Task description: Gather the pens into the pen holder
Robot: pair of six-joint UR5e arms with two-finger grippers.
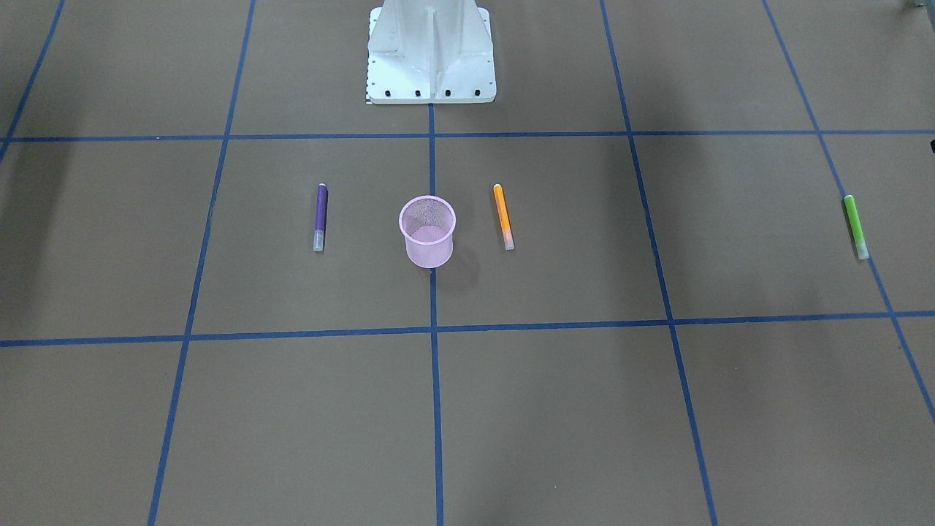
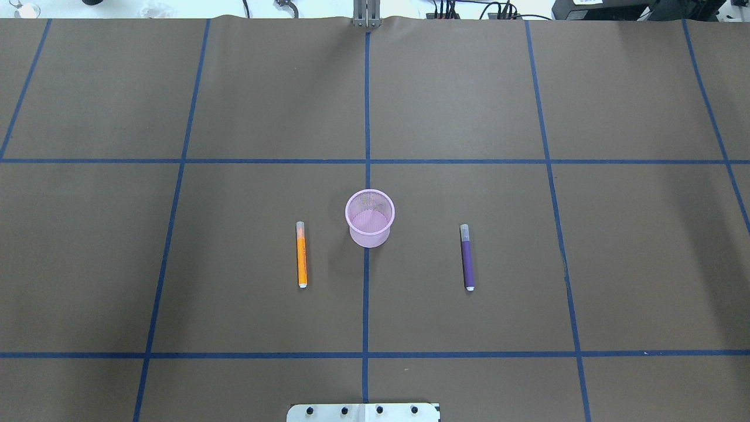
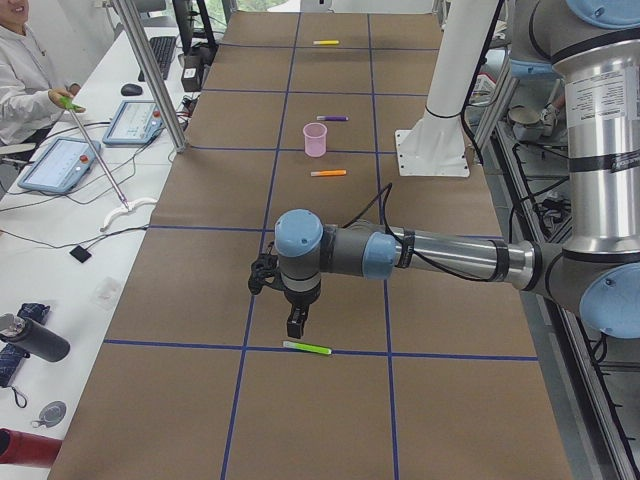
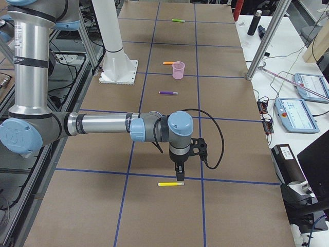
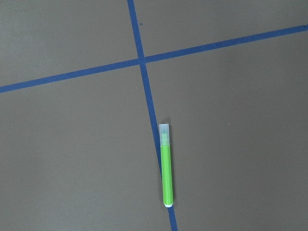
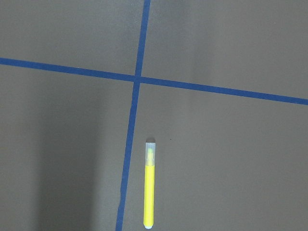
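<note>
The pink mesh pen holder [image 2: 370, 217] stands upright at the table's middle and looks empty. An orange pen [image 2: 302, 255] lies to its left and a purple pen [image 2: 467, 258] to its right, both apart from it. A green pen [image 3: 307, 348] lies on the table at the far left end, also in the left wrist view [image 5: 166, 166]. My left gripper [image 3: 296, 325] hangs well above it. A yellow pen [image 4: 170, 183] lies at the far right end, also in the right wrist view [image 6: 149, 190]. My right gripper [image 4: 179, 175] hangs well above it. I cannot tell whether either gripper is open or shut.
The brown table has a grid of blue tape lines [image 2: 366, 293]. The white robot base [image 1: 431, 55] stands at the table's middle edge. A side bench with tablets [image 3: 62, 160], cables and an operator [image 3: 25, 75] runs along the far side.
</note>
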